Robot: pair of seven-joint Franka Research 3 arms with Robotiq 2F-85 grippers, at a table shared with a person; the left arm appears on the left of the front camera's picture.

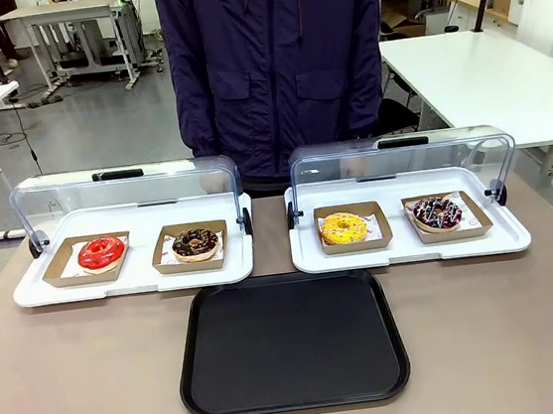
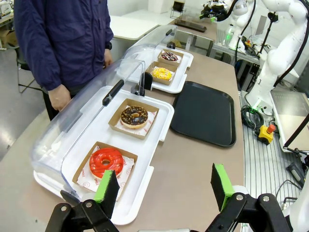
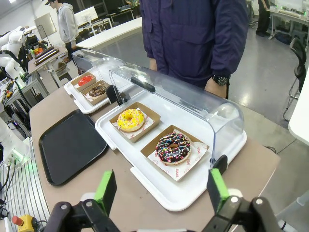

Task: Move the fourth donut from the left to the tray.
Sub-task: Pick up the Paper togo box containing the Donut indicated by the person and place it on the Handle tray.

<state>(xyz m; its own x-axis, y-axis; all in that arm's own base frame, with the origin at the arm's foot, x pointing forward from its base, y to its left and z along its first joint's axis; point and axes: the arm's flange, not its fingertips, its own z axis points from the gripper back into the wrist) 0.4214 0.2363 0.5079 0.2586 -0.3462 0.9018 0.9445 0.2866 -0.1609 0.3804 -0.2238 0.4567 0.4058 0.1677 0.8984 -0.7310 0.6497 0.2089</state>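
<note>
The fourth donut (image 1: 438, 213) (image 3: 173, 147) (image 2: 169, 56) has dark chocolate glaze with white and pink stripes and sprinkles. It lies in a brown cardboard holder at the right end of the right white display tray (image 1: 411, 248). The black tray (image 1: 291, 341) (image 2: 204, 112) (image 3: 70, 145) lies bare on the table in front of both display trays. My right gripper (image 3: 160, 191) is open, hovering above the table edge a short way from the fourth donut. My left gripper (image 2: 164, 187) is open too, above the table by the red donut (image 2: 106, 162).
Left to right stand a red donut (image 1: 101, 253), a chocolate crumb donut (image 1: 196, 243) and a yellow donut (image 1: 344, 227), each in a holder. Both clear lids (image 1: 125, 190) are swung up at the back. A person in a dark jacket (image 1: 274, 57) stands at the far side.
</note>
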